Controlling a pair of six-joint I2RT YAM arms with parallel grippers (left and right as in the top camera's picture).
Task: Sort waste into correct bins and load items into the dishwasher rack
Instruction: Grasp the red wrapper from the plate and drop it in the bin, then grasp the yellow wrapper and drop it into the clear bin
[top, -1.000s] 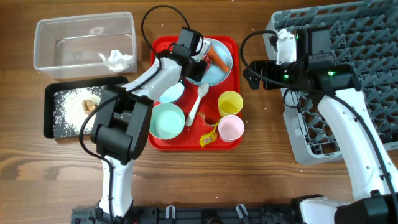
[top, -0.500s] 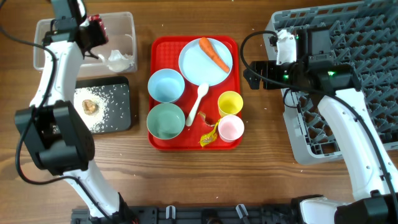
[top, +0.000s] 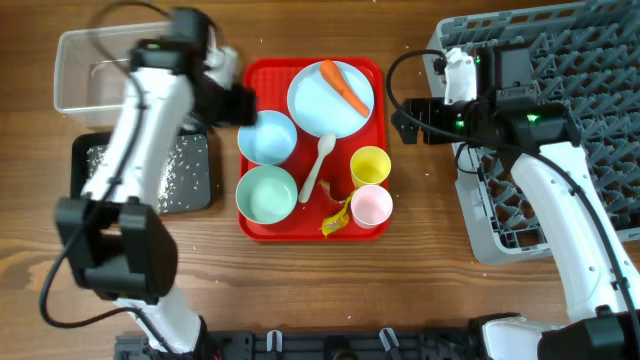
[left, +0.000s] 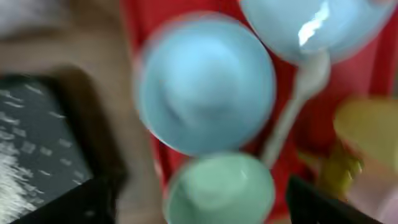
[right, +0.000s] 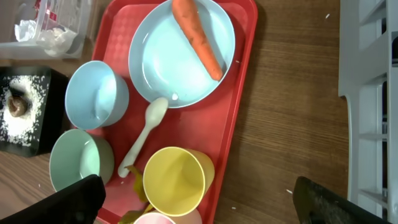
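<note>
Mostly blurred: left pincer (left: 196, 193) spread over blue bowl (left: 205, 87); right pincer (right: 196, 190) spread, edge-cropped; black tray (top: 196, 196) partly arm-hidden.

The serving tray (top: 305, 215) is a bright, flat red. On it the plate (top: 312, 105) is pale blue, with a vivid orange carrot (top: 343, 88) lying across it. The pale blue bowl (top: 266, 137) matches the plate, while the teal bowl (top: 267, 194) leans towards mint green. There is a yellow cup (top: 370, 165), a pink cup (top: 370, 207), a plain white spoon (top: 318, 165) and a crinkled yellow wrapper (top: 335, 220). The black tray (top: 195, 200) is speckled with white rice grains (top: 188, 165) around a brown lump (right: 15, 104). The tub (top: 80, 75) is clear, with white tissue (right: 46, 34) showing through. The rack (top: 590, 100) is grey, its pegs forming a regular grid. The table (top: 420, 290) is mid-brown wood with darker grain streaks.
</note>
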